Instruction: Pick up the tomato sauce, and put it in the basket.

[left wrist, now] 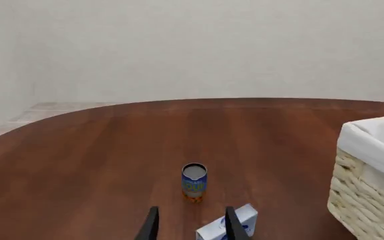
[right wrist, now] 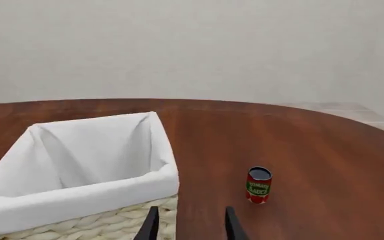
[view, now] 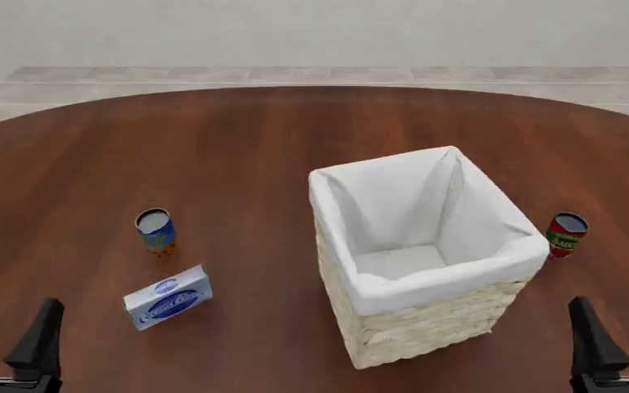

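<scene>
The tomato sauce (view: 565, 234) is a small red can with a green band, standing upright on the table just right of the basket (view: 418, 319); the right wrist view shows the tomato sauce (right wrist: 259, 185) ahead of the fingers. The cream wicker basket (right wrist: 78, 217) has a white lining and looks empty inside. My right gripper (view: 618, 332) is open near the front right edge, well short of the can. At the front left, my left gripper (view: 9, 332) also stands open, holding nothing.
A blue-and-orange can (view: 156, 232) stands upright left of the basket, with a flat blue-and-white box (view: 168, 296) lying just in front of it. In the left wrist view, the box (left wrist: 227, 225) sits close to the fingertips. The round brown table (view: 238, 155) extends far back.
</scene>
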